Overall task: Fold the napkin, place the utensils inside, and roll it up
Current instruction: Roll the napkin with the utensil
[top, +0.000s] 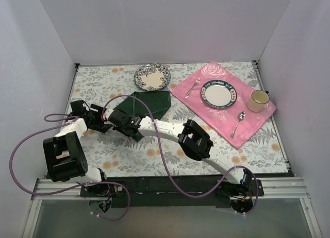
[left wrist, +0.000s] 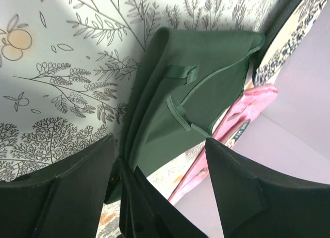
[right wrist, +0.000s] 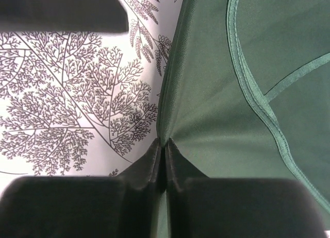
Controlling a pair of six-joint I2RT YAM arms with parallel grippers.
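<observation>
1. Now the right gripper (right wrist: 164, 145) has its fingers pressed together on the near edge of the napkin (top: 152, 101), with a pinch of green cloth between the tips. Just to its left, the left gripper (left wrist: 160, 145) stands wide open over the cloth and holds nothing.
2. To fold well, I judge the left gripper should close on the same edge a little apart from the right. Both should then lift low and carry the edge across together, so the hems meet and the cloth does not drag or bunch.
3. The napkin lies left of centre on the table (top: 129, 163). Its far corner is just near the patterned plate (top: 152, 77), and it is very close to the pink placemat (top: 227, 119) on the right.
4. Count: 1 napkin, 2 grippers, 1 placemat, and 2 plates, 1 of them the rimmed plate (top: 233, 96) on the placemat. There is also 1 silver spoon (top: 238, 123), 1 mug (top: 258, 100) and 1 silver fork (top: 192, 87).
5. I can find 0 gold utensils in any view.
</observation>
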